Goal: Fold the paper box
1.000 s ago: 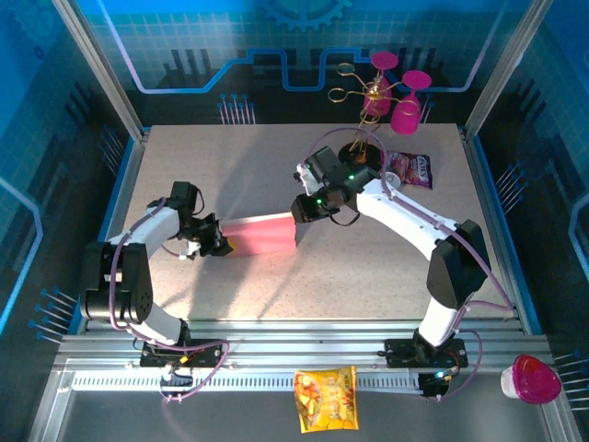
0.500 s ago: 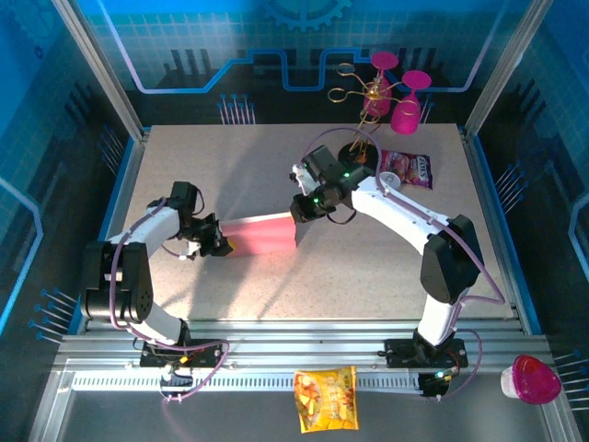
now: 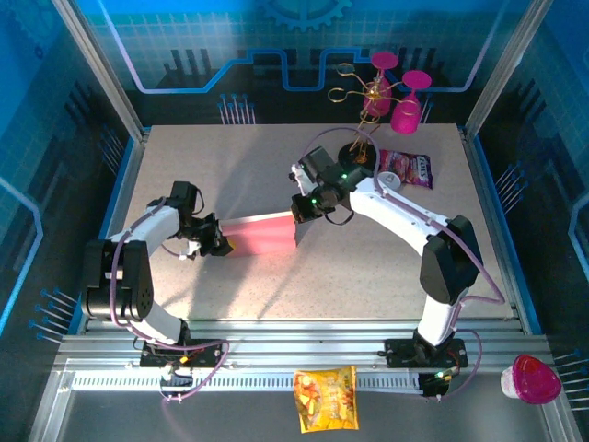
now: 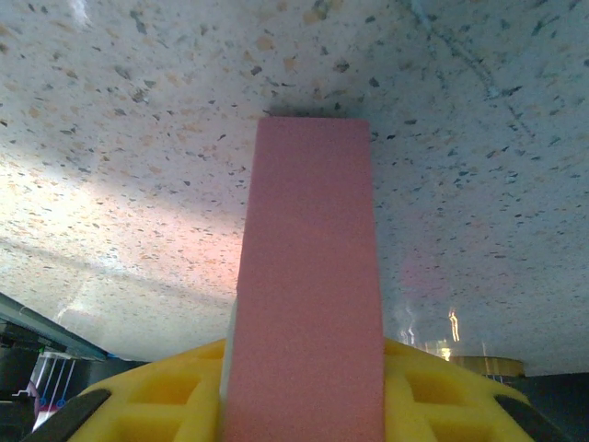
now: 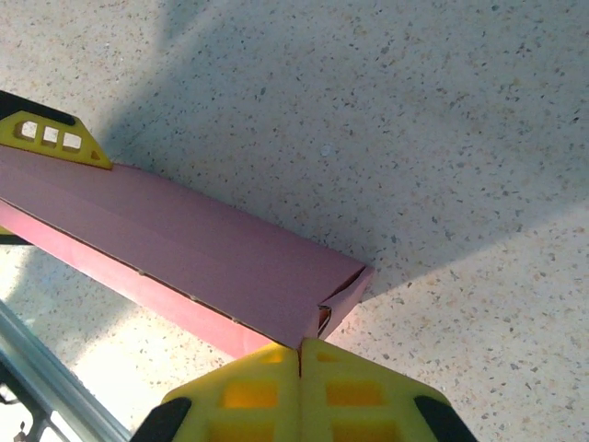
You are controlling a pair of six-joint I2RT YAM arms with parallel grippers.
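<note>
The paper box [image 3: 262, 234] is seen lying near the middle of the speckled table [image 3: 368, 276], stretched between the two arms. Its long axis is laid across the table from left to right in the overhead view, with the right end set slightly farther from the arm bases than the left. It is shown folded into a long, shallow, plain pink form with flat faces and sharp creases. A seam is visible along one long edge in the right wrist view [image 5: 202, 258], and a small gap is left by a tucked flap at the right end. The left end is clamped by the left gripper [image 3: 221, 241], whose yellow fingers [image 4: 166, 401] are pressed against both sides of the box [image 4: 308, 276] as it points straight away from that wrist camera. The right gripper [image 3: 300, 214] is closed completely, its yellow pads [image 5: 359, 391] brought together at the corner of the right end. Whether a thin edge of card is pinched there cannot be told.
</note>
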